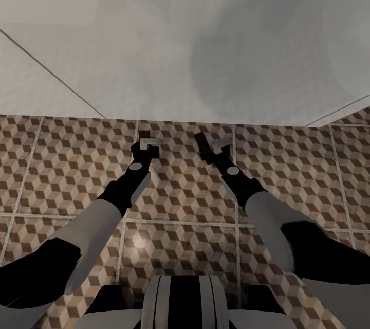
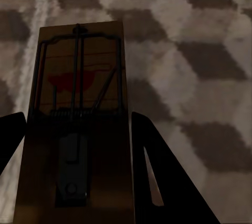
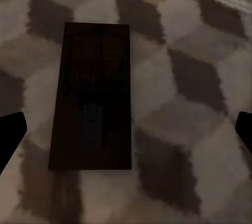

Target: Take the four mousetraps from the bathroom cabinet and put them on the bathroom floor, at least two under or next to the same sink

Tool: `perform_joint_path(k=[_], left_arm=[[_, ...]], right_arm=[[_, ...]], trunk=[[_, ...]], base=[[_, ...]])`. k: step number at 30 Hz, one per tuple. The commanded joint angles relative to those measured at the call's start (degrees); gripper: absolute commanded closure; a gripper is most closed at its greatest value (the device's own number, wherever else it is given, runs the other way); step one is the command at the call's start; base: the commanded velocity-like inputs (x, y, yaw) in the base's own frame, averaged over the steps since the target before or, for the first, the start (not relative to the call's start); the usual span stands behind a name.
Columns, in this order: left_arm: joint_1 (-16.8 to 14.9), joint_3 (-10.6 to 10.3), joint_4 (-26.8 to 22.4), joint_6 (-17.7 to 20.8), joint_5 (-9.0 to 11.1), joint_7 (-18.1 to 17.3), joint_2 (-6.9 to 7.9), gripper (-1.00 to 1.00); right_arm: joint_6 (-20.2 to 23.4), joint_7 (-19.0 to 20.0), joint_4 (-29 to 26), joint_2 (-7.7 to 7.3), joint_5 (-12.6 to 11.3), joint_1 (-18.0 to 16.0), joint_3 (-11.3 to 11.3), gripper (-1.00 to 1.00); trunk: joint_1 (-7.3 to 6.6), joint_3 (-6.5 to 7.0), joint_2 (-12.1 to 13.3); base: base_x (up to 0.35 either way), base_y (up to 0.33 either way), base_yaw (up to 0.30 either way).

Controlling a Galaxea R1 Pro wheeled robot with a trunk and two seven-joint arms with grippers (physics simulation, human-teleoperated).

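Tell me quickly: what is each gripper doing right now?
Left gripper: shut on a mousetrap.
Right gripper: open, a second mousetrap lying on the bathroom floor.

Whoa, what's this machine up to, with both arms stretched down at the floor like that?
It is a two-armed robot setting mousetraps out on the patterned bathroom floor, close to a pale wall. Its left tool has its fingers on either side of one mousetrap, which looks gripped. Its right tool is spread wide open above a second mousetrap, which appears to lie flat on the tiles, apparently let go.
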Motion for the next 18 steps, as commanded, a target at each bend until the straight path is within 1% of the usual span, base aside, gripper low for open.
perform_joint_path(k=[1,18], left_arm=[[0.0,-0.4,0.0,0.0,0.6,0.5,0.06,1.0],[0.0,-0.5,1.6,-0.2,0.6,0.5,0.05,1.0]], right_arm=[[-0.1,-0.1,0.0,-0.02,0.2,0.0,0.2,-1.0],[-0.1,-0.1,0.0,-0.05,0.2,0.0,0.2,-1.0]], trunk=[[-0.01,-0.02,0.0],[-0.01,-0.02,0.0]], base=[[0.0,0.0,0.0],[0.0,0.0,0.0]])
